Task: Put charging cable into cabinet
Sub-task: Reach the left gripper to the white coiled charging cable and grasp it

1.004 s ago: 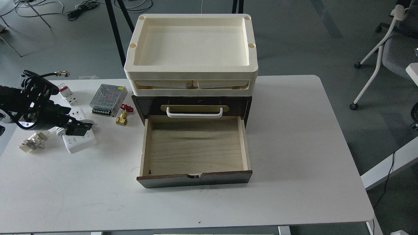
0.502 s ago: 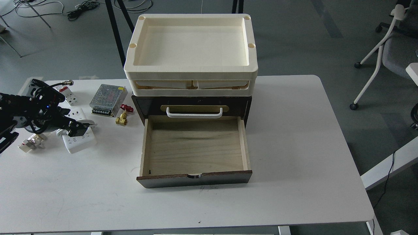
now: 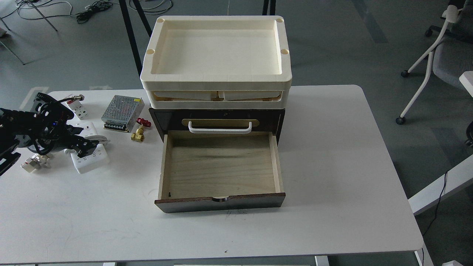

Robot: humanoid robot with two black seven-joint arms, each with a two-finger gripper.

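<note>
Head view: left gripper (image 3: 88, 147) over charging cable (image 3: 90, 159)
Jaws: too dark, can't tell
Cable: stiff strip, floppy cord; grab the body
Cabinet (image 3: 220, 168): drawer open

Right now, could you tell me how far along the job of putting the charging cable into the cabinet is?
Done: the cabinet drawer stands open with nothing in it. In hand: the left gripper is coming down over the charging cable, which lies on the table; a grasp is not clear. Left: lift, carry, place inside.
</note>
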